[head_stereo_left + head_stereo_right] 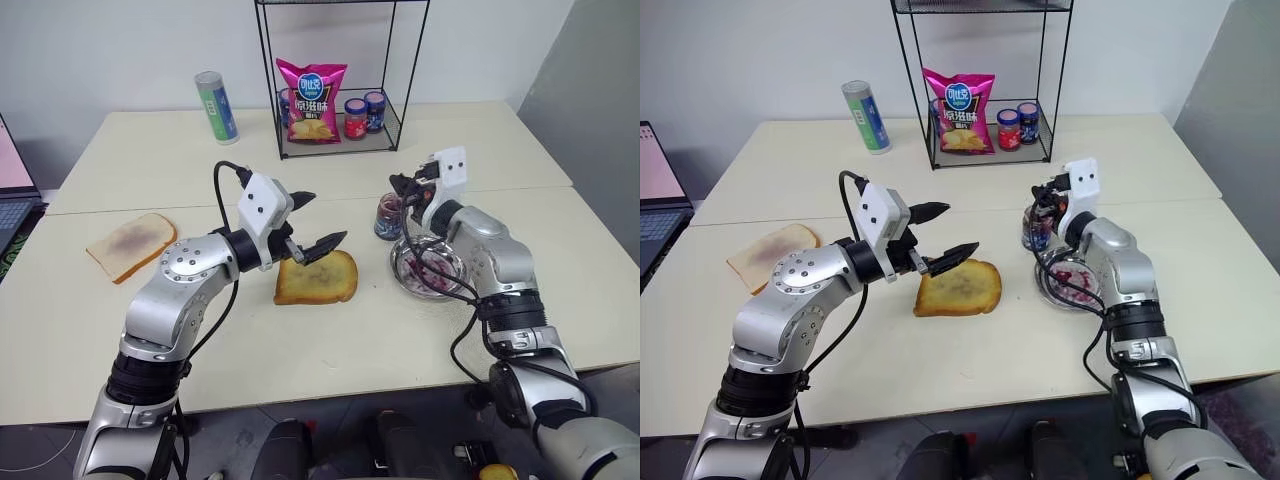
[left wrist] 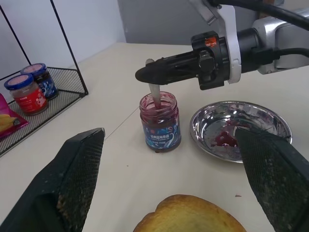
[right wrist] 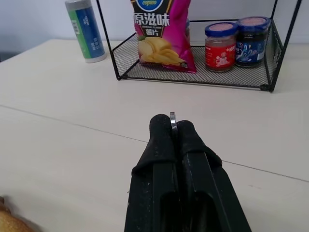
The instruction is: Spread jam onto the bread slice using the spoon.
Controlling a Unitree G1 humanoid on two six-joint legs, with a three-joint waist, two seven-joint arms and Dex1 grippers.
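Right hand: the right gripper (image 2: 145, 73) is squeezed tight on the spoon (image 2: 154, 94), up at the top of its handle.
Spoon: it hangs almost straight down, with its lower end inside the little glass jar (image 2: 160, 122). The scoop end is hidden in the jam (image 2: 158, 107), so I cannot tell how much is on it.
Jar: it stands on the table (image 1: 330, 350), just beside the shiny metal dish (image 1: 430, 268) that has red smears in it.
Left hand: the left gripper (image 1: 310, 225) is wide open and holds nothing. It hangs well above the near top edge of the bread slice (image 1: 318, 278).
Bread slice: it lies flat in the middle of the table, and I see no jam on it yet.
Which way to go: from the spoon, the bread is off to the robot's left and a bit closer to the robot.
Who is nearer: the left hand is nearer the bread, but the right hand has the spoon, so I think the right one must carry it across.
Watch out: I think the spoon has to lift clear of the jar's rim first, then tip flat over the bread, and it could bump the open left hand on the way.
Other bread: a paler slice (image 1: 131, 245) lies far off to the left, so it is not in the way.
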